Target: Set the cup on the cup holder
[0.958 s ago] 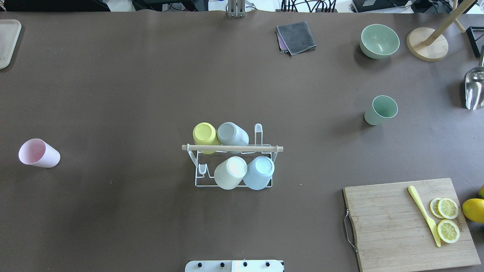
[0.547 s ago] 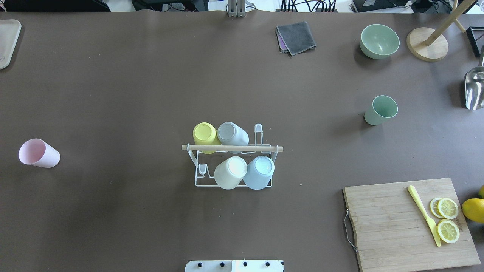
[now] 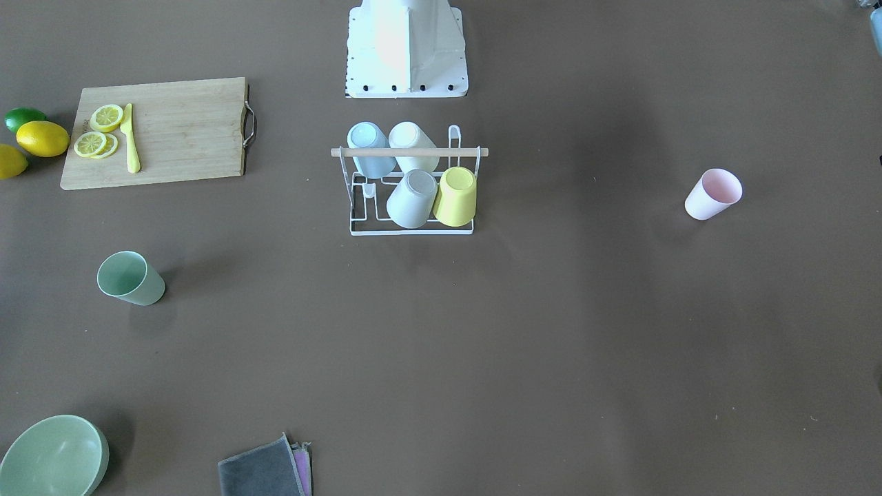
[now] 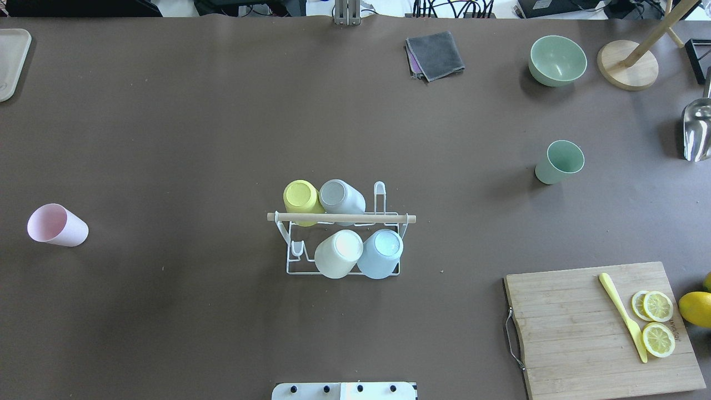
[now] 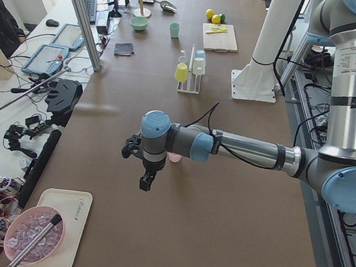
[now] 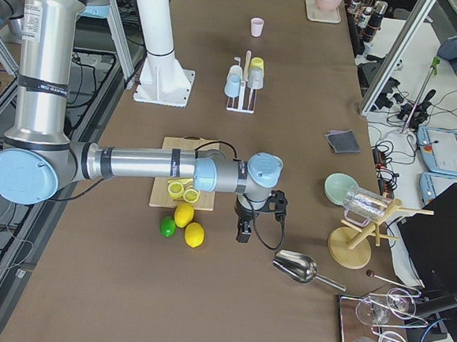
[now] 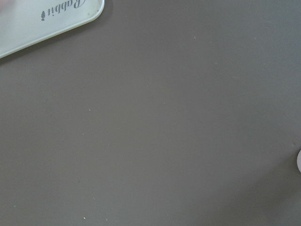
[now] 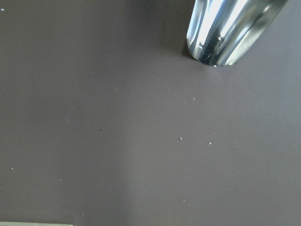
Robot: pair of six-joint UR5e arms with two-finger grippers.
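In the table's (image 4: 166, 139) middle, the rack (image 4: 341, 218), upright, wooden rod across its top; on its prongs, four cups bottom up: yellow cup (image 4: 301, 199) and grey cup (image 4: 340, 196) in the far row at 12 o'clock, white cup (image 4: 338, 254) and blue cup (image 4: 380, 253) in the near row at 6 o'clock; bare prongs at the far row's 3 o'clock end and the near row's 9 o'clock end. Well apart from the rack, at 9 o'clock in the overhead view, a pink cup (image 4: 58, 225), mouth up, alone on the table; between 2 and 3 o'clock, also well apart, a green cup (image 4: 558, 161), mouth up too. Left gripper (image 5: 146, 182) visible from the side only, pointing down above the table, near the pink cup, not touching it; cannot tell if spread or pressed together; under its camera only table and a tray (image 7: 47, 19) corner at 11 o'clock. Right gripper (image 6: 243, 234) also visible from the side only, pointing down, between lemons (image 6: 194, 234) and scoop (image 6: 300, 266); cannot tell if spread or pressed together; scoop's mouth at 1 o'clock in its camera. At 4 o'clock from the rack, a board (image 4: 555, 344) with knife (image 4: 622, 316).
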